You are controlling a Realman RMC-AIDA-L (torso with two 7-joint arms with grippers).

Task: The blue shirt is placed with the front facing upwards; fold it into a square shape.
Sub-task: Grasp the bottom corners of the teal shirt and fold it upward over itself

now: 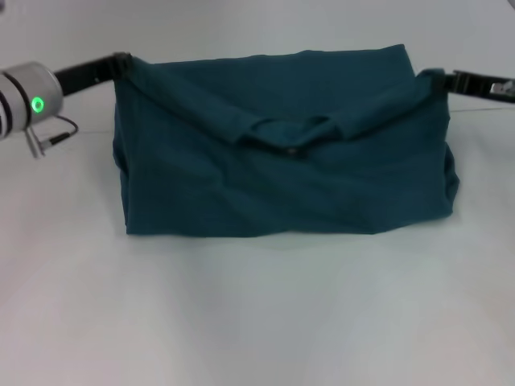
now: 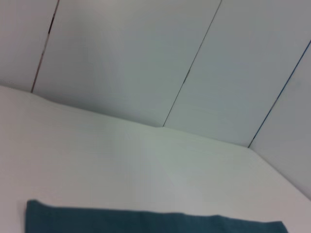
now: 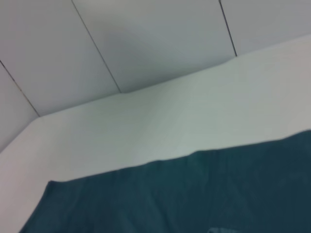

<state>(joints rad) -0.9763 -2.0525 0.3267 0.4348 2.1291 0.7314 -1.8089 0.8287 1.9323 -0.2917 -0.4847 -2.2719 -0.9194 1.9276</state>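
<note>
Blue shirt (image 1: 282, 161) spans frame center, long axis L-R. Left gripper (image 1: 121, 63) upper left, right gripper (image 1: 438, 79) upper right, each seemingly pinching a raised shoulder; equally near.

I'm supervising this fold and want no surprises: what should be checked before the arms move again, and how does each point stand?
1. Left gripper at the blue shirt's raised shoulder on the left: ok.
2. Right gripper at the raised shoulder on the right: ok.
3. Firm grip on both shoulders: cannot tell, fingers hidden by cloth.
4. Shirt folded over itself, collar on top and centred: ok.
5. Square shape reached: not ok, the bundle is wider than deep.
6. Cloth flat: not ok, creases run across it and the right edge bulges.
</note>
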